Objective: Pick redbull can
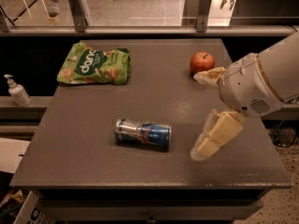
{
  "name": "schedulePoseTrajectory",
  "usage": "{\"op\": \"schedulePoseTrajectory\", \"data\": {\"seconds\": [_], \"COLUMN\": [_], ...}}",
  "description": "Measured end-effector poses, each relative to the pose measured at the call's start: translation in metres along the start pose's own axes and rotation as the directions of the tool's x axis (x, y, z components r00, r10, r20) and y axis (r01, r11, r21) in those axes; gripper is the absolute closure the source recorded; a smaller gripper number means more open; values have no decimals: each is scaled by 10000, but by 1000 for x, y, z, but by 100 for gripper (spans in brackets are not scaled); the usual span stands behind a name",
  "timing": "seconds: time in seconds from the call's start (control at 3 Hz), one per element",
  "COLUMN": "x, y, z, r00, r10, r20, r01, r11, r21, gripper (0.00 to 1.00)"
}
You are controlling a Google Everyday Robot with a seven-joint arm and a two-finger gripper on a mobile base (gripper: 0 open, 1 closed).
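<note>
The redbull can [143, 134] lies on its side near the front middle of the grey table [93, 115], blue and silver with a small red logo. My gripper [196, 116] hangs over the table to the right of the can, a short way from its right end. Its two cream fingers are spread wide, one fingertip [200, 77] near the apple and the other [198, 153] low near the table's front. Nothing is between them. The large white wrist housing [250, 90] sits behind the fingers.
A red apple [202, 62] sits at the back right, close to the upper finger. A green chip bag [94, 65] lies at the back left. A soap dispenser [16, 91] stands on a ledge left of the table. A rail runs behind the table.
</note>
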State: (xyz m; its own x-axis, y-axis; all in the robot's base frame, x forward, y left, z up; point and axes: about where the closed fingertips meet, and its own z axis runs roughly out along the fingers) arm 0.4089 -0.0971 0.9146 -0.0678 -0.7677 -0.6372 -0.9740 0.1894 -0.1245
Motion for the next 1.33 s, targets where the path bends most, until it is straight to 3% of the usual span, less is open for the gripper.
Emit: {"op": "schedulePoseTrajectory", "data": {"seconds": [0.33, 1.0, 1.33], "x": [-1, -20, -22], "y": [7, 35, 37], "z": [13, 86, 127], "r00": [9999, 9936, 9889], "r10": [-126, -1131, -1485], "r20": [53, 50, -101], "r01": [127, 1132, 1478], "r11": [9999, 9930, 9878], "r21": [-59, -342, -493], "gripper": [0, 0, 0]}}
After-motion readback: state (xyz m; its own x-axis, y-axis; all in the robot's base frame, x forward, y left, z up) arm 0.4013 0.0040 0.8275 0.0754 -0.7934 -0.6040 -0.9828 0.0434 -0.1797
